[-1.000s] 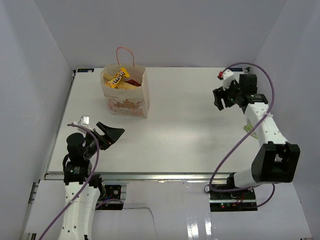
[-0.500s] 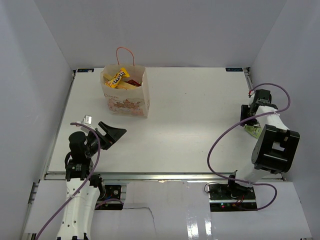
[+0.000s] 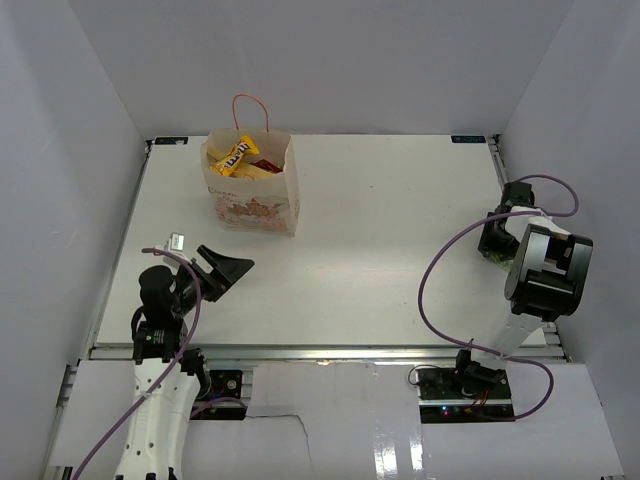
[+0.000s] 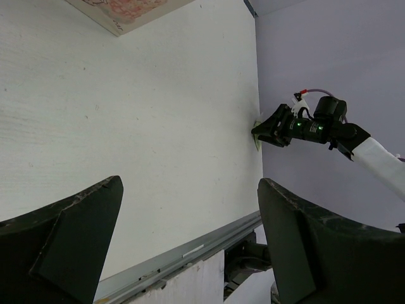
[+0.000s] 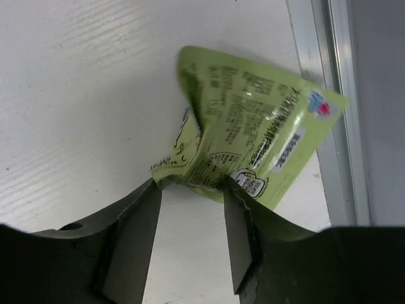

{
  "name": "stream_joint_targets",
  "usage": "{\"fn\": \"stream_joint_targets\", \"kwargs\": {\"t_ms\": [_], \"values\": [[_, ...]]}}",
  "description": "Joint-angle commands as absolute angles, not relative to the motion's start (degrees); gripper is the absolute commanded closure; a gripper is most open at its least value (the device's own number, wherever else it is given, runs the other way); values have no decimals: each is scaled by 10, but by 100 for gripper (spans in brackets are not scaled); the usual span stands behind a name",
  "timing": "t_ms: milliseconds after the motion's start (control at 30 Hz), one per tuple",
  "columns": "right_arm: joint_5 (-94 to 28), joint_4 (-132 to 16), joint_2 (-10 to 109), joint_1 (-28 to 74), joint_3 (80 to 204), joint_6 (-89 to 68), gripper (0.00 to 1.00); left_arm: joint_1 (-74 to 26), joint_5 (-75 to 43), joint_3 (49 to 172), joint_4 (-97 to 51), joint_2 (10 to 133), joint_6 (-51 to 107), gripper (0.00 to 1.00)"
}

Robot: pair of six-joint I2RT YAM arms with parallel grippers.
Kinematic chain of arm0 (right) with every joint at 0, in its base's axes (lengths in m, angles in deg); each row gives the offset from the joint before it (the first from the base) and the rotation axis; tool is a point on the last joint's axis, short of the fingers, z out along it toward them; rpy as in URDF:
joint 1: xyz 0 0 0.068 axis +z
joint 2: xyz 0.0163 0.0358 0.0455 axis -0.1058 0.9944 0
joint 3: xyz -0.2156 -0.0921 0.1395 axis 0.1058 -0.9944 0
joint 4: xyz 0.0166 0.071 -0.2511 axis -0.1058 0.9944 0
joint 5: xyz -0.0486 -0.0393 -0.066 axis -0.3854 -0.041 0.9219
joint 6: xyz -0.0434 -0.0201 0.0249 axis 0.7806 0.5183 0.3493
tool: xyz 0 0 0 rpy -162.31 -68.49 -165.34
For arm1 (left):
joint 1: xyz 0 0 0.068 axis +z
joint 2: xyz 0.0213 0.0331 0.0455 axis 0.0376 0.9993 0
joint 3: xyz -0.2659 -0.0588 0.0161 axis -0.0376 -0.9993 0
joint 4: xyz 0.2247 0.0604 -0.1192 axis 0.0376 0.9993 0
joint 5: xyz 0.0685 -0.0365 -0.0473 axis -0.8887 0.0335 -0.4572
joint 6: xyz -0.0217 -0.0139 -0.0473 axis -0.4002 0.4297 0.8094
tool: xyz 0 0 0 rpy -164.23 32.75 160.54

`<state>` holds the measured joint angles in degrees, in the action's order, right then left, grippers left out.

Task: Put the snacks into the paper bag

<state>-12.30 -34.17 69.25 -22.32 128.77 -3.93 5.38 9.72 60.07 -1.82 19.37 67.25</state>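
The cream paper bag (image 3: 250, 195) stands upright at the back left, and its bottom edge shows in the left wrist view (image 4: 120, 9). A yellow candy packet (image 3: 235, 155) and a red pouch (image 3: 265, 165) poke out of its top. The small green packet (image 5: 253, 136) lies by the table's right rail, crumpled at its near corner. My right gripper (image 5: 190, 190) is low over the table, closing, its fingertips on either side of that corner. From above, only a sliver of the green packet (image 3: 493, 256) shows under the right gripper (image 3: 490, 240). My left gripper (image 3: 225, 268) hovers open and holds nothing.
The metal rail (image 5: 332, 95) runs along the table's right edge just beyond the packet, with the purple side wall behind it. The right arm's purple cable (image 3: 440, 275) loops over the table's right part. A front rail (image 4: 183, 253) bounds the near edge.
The right arm swung from a raised spot at the back right down to the right edge, and its fingers now straddle the green packet's corner. The left arm hardly moved.
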Motion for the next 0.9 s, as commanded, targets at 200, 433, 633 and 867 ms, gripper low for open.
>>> {"fn": "stream_joint_targets", "kwargs": {"t_ms": [200,433,633,867], "values": [[-206,-385,693,-234,1252,-17,84,56,113,591,-28,188,676,2],[-315,-386,654,-234,1233,77,92,56,115,587,-30,182,677,2],[-461,-368,582,-232,1203,166,92,56,119,582,-38,182,681,2],[-632,-287,531,-180,1195,288,92,56,131,577,-70,206,695,2]]}}
